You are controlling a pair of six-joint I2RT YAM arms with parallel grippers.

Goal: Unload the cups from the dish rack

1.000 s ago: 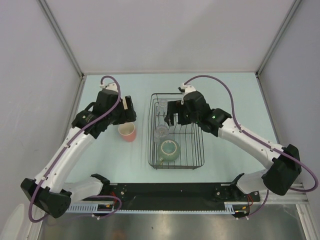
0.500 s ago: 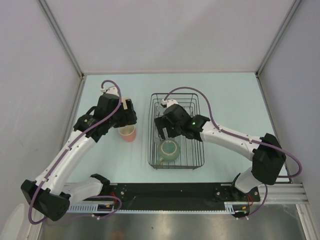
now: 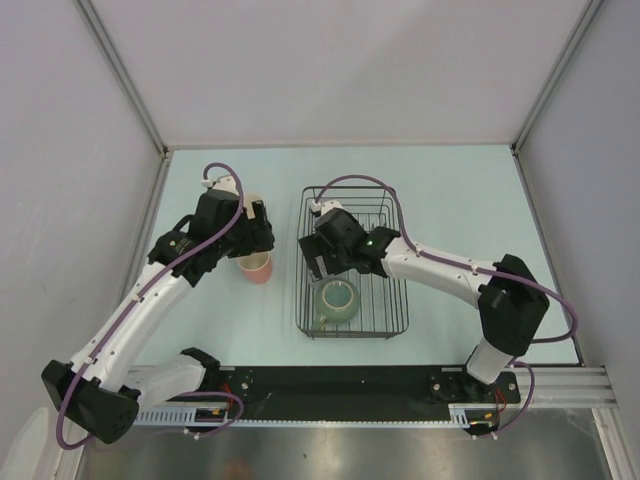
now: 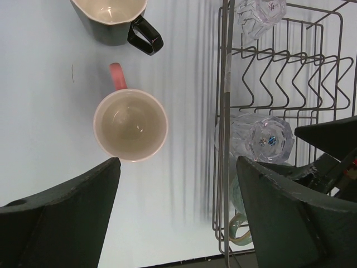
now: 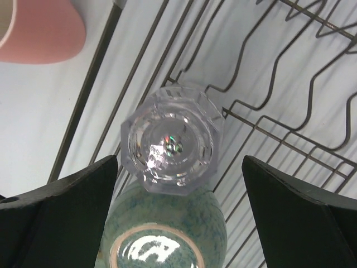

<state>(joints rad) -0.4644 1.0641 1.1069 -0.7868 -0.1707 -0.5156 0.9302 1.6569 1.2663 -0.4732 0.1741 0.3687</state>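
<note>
The black wire dish rack stands at mid table. In it are a sage-green mug and a clear tumbler just behind the mug. My right gripper is open above that tumbler, its fingers to either side and clear of it. A second tumbler sits at the rack's far end. The salmon-pink cup stands upright on the table left of the rack. My left gripper is open and empty above it. A dark pale-rimmed mug stands on the table beyond the pink cup.
The rack's upright plate-slot wires run along its middle. In the right wrist view the rack's left rim lies between the tumbler and the pink cup. White walls enclose the pale blue table.
My right gripper has moved left and toward the near side, and now stands over the tumbler next to the green mug. My left gripper has barely shifted.
</note>
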